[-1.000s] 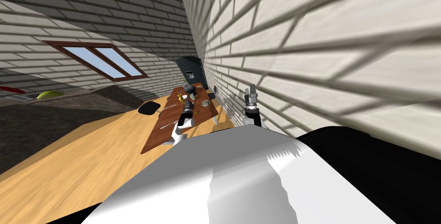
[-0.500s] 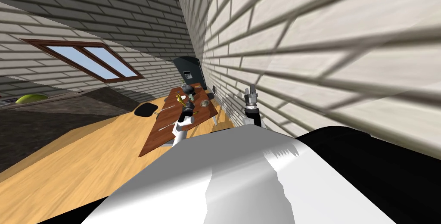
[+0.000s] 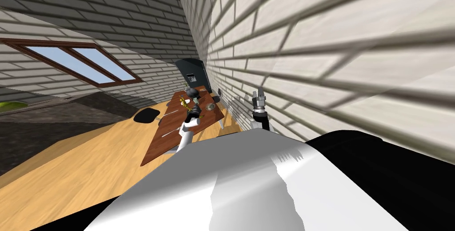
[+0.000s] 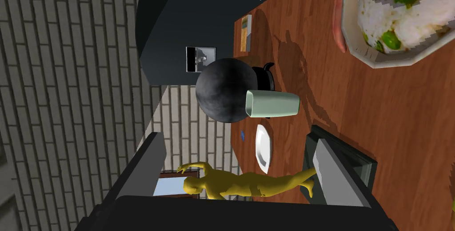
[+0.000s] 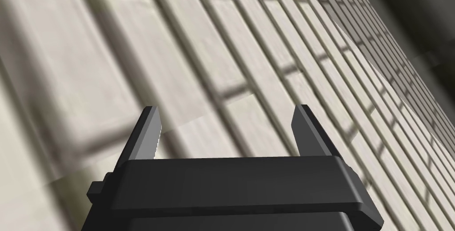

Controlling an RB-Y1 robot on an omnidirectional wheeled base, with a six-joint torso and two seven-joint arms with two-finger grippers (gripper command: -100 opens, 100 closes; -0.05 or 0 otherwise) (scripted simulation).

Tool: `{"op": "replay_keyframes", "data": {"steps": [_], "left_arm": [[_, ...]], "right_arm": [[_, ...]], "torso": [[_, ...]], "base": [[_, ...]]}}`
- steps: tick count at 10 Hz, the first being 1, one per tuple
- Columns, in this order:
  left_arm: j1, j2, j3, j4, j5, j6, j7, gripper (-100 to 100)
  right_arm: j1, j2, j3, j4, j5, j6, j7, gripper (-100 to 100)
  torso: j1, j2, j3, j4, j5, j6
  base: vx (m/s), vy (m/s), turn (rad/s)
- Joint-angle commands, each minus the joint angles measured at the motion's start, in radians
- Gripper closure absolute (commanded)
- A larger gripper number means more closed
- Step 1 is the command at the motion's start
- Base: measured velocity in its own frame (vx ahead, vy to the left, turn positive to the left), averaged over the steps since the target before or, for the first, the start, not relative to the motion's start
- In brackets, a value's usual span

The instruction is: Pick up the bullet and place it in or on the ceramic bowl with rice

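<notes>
Left gripper (image 4: 235, 135) hovers low over the table (image 4: 400, 121), fingers spread wide and gripping nothing. Between them, just beyond, a yellow figure (image 4: 249, 184) stands with its feet at a dark green tray-like object, close to one finger (image 4: 337, 170). Next out come a white plate (image 4: 263, 148) and a tiny blue speck (image 4: 242, 135), then a pale green cup (image 4: 272, 104) upright in front of a round dark kettle (image 4: 222, 90).

In the upper right of the left wrist frame sits the bowl (image 4: 355, 37), heaped with white rice (image 4: 400, 15) and green bits, a pink strip (image 4: 340, 19) just beside its rim. I cannot tell which of the small things is the bullet.

Farther along the reddish-brown top lies a small yellowish box (image 4: 245, 33), and past the table's end stands a dark cabinet (image 4: 186, 28).

Right gripper (image 5: 226, 106) is raised beside the brick wall (image 3: 333, 41) at centre right of the head frame – fingers apart, empty.

The floor (image 3: 89, 161) is light wood, with a black round shape (image 3: 146, 116) left of the table. A dark counter (image 3: 44, 121) fills the left edge and a brown-framed window (image 3: 75, 61) shows at upper left.
</notes>
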Motion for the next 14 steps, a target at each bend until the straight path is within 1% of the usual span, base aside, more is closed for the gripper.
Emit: {"op": "replay_keyframes", "data": {"steps": [1, 2, 3, 4, 5, 6, 7, 8, 9, 10, 11, 12, 13, 14], "left_arm": [[-0.036, 0.013, 0.014, 0.05, 0.009, 0.05, 0.014, -100], [-0.036, 0.013, 0.014, 0.077, 0.009, 0.054, 0.014, -100], [-0.069, 0.022, 0.027, 0.108, 0.014, 0.097, 0.025, -100], [-0.069, 0.022, 0.027, 0.132, 0.014, 0.1, 0.025, -100], [-0.1, 0.032, 0.041, 0.164, 0.018, 0.135, 0.036, -100], [-0.1, 0.032, 0.041, 0.187, 0.018, 0.145, 0.036, -100], [-0.131, 0.043, 0.054, 0.215, 0.021, 0.185, 0.047, -100], [-0.131, 0.043, 0.054, 0.241, 0.021, 0.189, 0.047, -100], [-0.16, 0.054, 0.067, 0.274, 0.023, 0.231, 0.057, -100], [-0.16, 0.054, 0.067, 0.296, 0.023, 0.231, 0.057, -100], [-0.189, 0.066, 0.079, 0.338, 0.025, 0.271, 0.068, -100], [-0.189, 0.066, 0.079, 0.349, 0.025, 0.271, 0.068, -100], [-0.216, 0.079, 0.092, 0.386, 0.026, 0.309, 0.078, -100], [-0.216, 0.079, 0.092, 0.402, 0.026, 0.309, 0.078, -100]], "right_arm": [[0.0, 0.0, 0.0, 0.0, 0.0, 0.0, 0.0, 0], [0.0, 0.0, 0.0, 0.0, 0.0, 0.0, 0.0, 0], [0.0, 0.0, 0.0, 0.0, 0.0, 0.0, 0.0, 0], [0.0, 0.0, 0.0, 0.0, 0.0, 0.0, 0.0, 0], [0.0, 0.0, 0.0, 0.0, 0.0, 0.0, 0.0, 0], [0.0, 0.0, 0.0, 0.0, 0.0, 0.0, 0.0, 0], [0.0, 0.0, 0.0, 0.0, 0.0, 0.0, 0.0, 0], [0.0, 0.0, 0.0, 0.0, 0.0, 0.0, 0.0, 0], [0.0, 0.0, 0.0, 0.0, 0.0, 0.0, 0.0, 0], [0.0, 0.0, 0.0, 0.0, 0.0, 0.0, 0.0, 0], [0.0, 0.0, 0.0, 0.0, 0.0, 0.0, 0.0, 0], [0.0, 0.0, 0.0, 0.0, 0.0, 0.0, 0.0, 0], [0.0, 0.0, 0.0, 0.0, 0.0, 0.0, 0.0, 0], [0.0, 0.0, 0.0, 0.0, 0.0, 0.0, 0.0, 0]], "torso": [[0.0, 0.0, 0.0, 0.0, 0.0, 0.0], [0.0, 0.0, 0.0, 0.0, 0.0, 0.0], [0.0, 0.0, 0.0, 0.0, 0.0, 0.0], [0.0, 0.0, 0.0, 0.0, 0.0, 0.0], [0.0, 0.0, 0.0, 0.0, 0.0, 0.0], [0.0, 0.0, 0.0, 0.0, 0.0, 0.0], [0.0, 0.0, 0.0, 0.0, 0.0, 0.0], [0.0, 0.0, 0.0, 0.0, 0.0, 0.0], [0.0, 0.0, 0.0, 0.0, 0.0, 0.0], [0.0, 0.0, 0.0, 0.0, 0.0, 0.0], [0.0, -0.001, 0.0, 0.0, 0.0, 0.0], [0.0, -0.001, 0.0, 0.0, 0.0, 0.0], [0.0, -0.001, 0.0, 0.0, 0.0, 0.0], [0.0, -0.001, 0.0, 0.0, 0.0, 0.0]], "base": [[-0.012, 0.025, -0.082], [-0.009, 0.02, -0.063], [-0.011, 0.02, -0.097], [-0.009, 0.02, -0.056], [-0.011, 0.019, -0.1], [-0.005, 0.021, -0.051], [-0.007, 0.023, -0.096], [-0.006, 0.02, -0.049], [-0.005, 0.02, -0.087], [-0.001, 0.019, -0.055], [-0.001, 0.02, -0.094], [0.001, 0.021, -0.048], [0.002, 0.021, -0.094], [0.002, 0.02, -0.055]]}}
